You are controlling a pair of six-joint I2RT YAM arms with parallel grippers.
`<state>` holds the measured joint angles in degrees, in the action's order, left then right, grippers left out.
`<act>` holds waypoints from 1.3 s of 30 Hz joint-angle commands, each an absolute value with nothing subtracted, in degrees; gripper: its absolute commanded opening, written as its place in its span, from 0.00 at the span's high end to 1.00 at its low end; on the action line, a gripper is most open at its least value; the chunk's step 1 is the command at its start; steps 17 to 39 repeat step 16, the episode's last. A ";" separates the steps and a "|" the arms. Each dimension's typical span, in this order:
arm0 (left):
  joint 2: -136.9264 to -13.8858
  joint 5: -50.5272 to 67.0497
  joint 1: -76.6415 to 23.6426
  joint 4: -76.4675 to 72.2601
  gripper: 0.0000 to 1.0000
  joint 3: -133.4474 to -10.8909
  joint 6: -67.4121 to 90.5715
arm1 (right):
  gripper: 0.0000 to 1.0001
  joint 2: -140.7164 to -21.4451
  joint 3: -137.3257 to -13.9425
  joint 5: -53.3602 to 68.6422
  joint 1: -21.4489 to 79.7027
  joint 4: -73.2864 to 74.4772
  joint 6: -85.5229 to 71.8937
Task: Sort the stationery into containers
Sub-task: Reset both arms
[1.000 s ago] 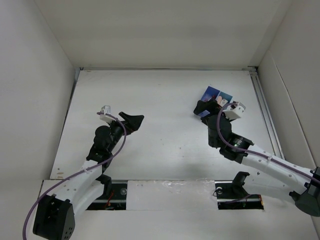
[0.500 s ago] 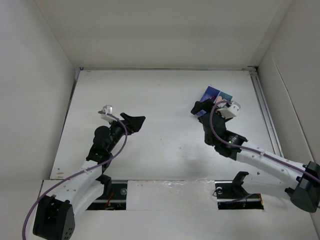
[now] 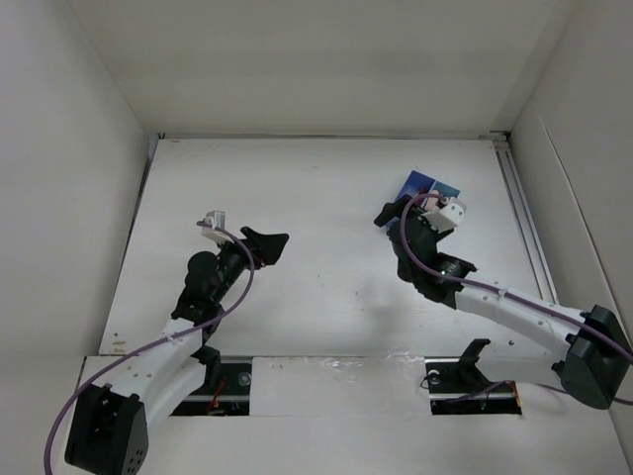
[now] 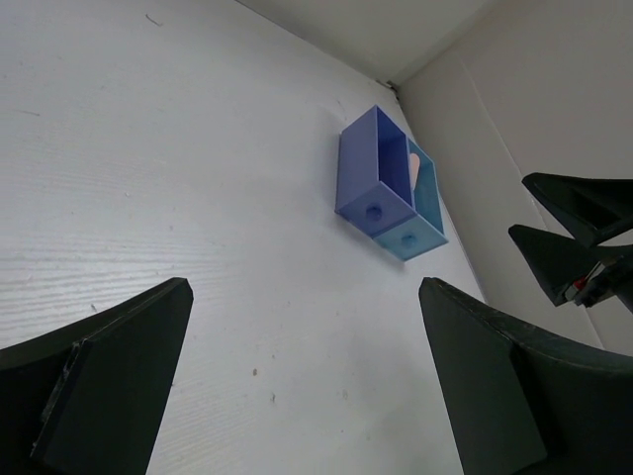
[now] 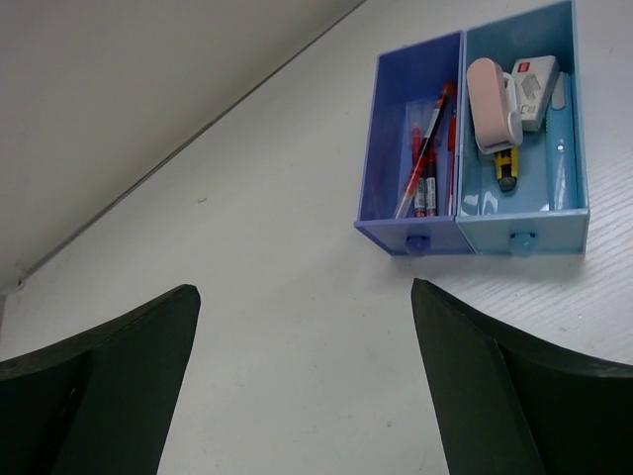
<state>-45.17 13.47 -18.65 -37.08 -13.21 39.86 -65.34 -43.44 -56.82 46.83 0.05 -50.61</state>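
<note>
White, faintly grained board forms the table (image 3: 316, 188), boxed in by plain matte white walls (image 3: 59, 198). The right arm (image 3: 504, 312) has swung over the last second: its gripper (image 3: 389, 212), which hung over the box, has drawn back to sit just beside the box's near-left corner. The left arm (image 3: 198, 297) has barely stirred, and its gripper (image 3: 272, 240) hangs over the middle-left of the table, well apart from the box. Both sets of dark, wedge-shaped jaws are spread wide with nothing between them. The retreat reads as a drop just completed, and since no loose piece shows on the table in any view, the sort looks finished or nearly so. The smooth, glossy plastic box (image 3: 428, 186) stands at the far right of the table, square and thin-walled, with a small round knob on the front of each half. Its dark blue-purple compartment (image 5: 407, 236) holds the slim red pens (image 5: 427, 163), which lean lengthwise against one another. The light blue compartment (image 5: 521, 236), touching it on the right, holds the blocky pieces. These are a rounded pink eraser (image 5: 492, 104), a pale grey eraser with a red label (image 5: 531, 87) on it, and a short yellow-and-black piece (image 5: 505, 163) lying nearer the front wall. Whether that last item is a stubby pen or something else is too small to tell.
</note>
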 commanded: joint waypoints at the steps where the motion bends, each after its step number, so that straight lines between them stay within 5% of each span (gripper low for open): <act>1: -44.04 13.97 -18.81 -40.00 0.00 -12.74 38.23 | 0.07 -65.92 -46.84 -56.78 46.49 -0.27 -50.89; 8: -42.98 13.97 -18.81 -38.23 0.00 -13.27 37.53 | 0.17 -66.45 -46.85 -55.72 45.97 -0.26 -50.89; 12: -42.28 15.11 -18.81 -44.46 0.09 -9.34 37.53 | 0.17 -66.45 -46.85 -55.72 45.97 -0.26 -50.89; 39: -41.66 15.12 -18.28 -44.92 0.09 -9.04 38.67 | 0.17 -66.97 -47.37 -55.72 46.58 -0.26 -50.36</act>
